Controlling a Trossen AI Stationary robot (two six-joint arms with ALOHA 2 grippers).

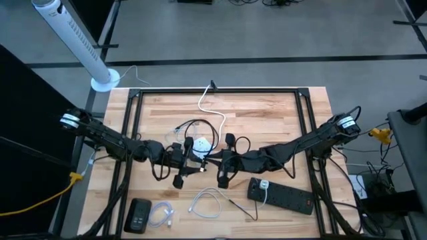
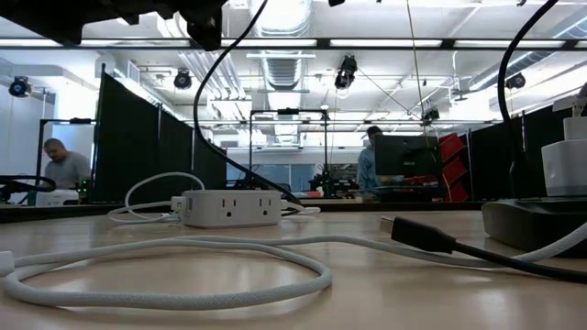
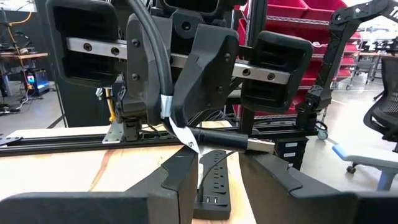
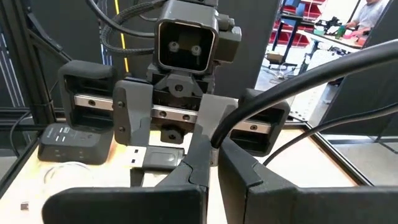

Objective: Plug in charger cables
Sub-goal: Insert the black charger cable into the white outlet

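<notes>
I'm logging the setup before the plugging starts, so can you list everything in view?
table: one, light wood, under both arms
socket cube: one, white, mid-table
cube's cord: one, white, runs to the far edge
power strip: one, black, front right
looped black cable: one, black, mid-table by the cube
thin black cable: one, black, front centre
white cables: two, white or translucent, front left and centre
small box: one, black, front left
tube: one, white, beyond the far left corner
people: at least two, in the room behind
left gripper: one, dark, mid-table
right gripper: one, dark, facing it, shut
</notes>
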